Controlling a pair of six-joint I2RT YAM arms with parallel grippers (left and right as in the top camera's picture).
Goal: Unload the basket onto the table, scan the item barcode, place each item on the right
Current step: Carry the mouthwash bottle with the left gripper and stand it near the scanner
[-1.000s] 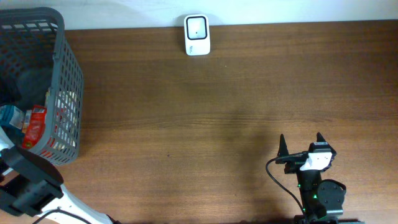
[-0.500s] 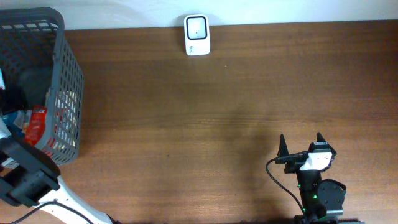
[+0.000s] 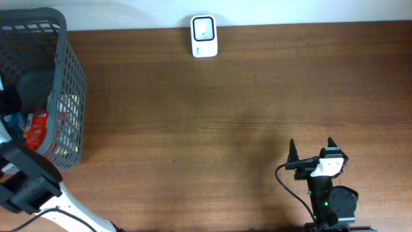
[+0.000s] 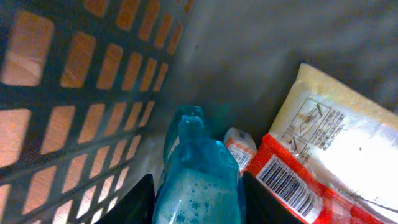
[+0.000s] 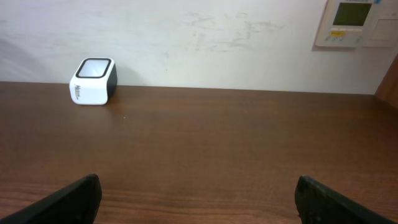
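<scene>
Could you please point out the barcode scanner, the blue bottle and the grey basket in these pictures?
barcode scanner (image 3: 204, 33), overhead view, on its top face.
blue bottle (image 4: 198, 186), left wrist view, on its foamy body.
grey basket (image 3: 72, 96), overhead view, on its mesh side wall.

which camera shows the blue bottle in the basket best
Left wrist: the blue bottle fills the lower middle, close up, beside a red packet. Overhead, it cannot be made out inside the basket. Right wrist does not show it.
</scene>
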